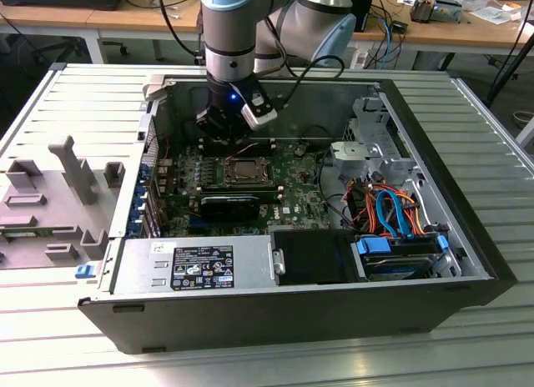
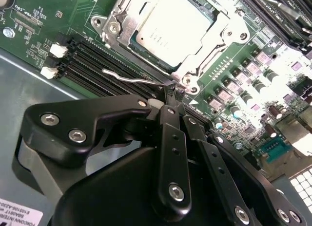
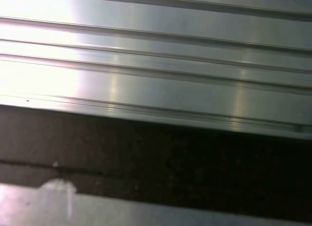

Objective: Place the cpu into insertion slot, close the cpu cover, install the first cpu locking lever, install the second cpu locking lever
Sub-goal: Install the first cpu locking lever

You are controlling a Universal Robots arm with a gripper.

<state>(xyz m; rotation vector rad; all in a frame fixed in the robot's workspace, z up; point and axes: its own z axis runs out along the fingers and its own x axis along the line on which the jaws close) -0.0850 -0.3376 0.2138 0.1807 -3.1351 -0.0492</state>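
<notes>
Gripper hangs low inside the open case, over the board. In the exterior view the slot lies at about 5 o'clock from it, very near. In the second wrist view the cpu sits in the slot and the cover looks laid down over its edges. A thin wire lever runs along the slot's edge, between it and the memory slots. The gripper has its fingers drawn together, holding nothing, tips right at the lever's near end, with its long axis crossing them.
</notes>
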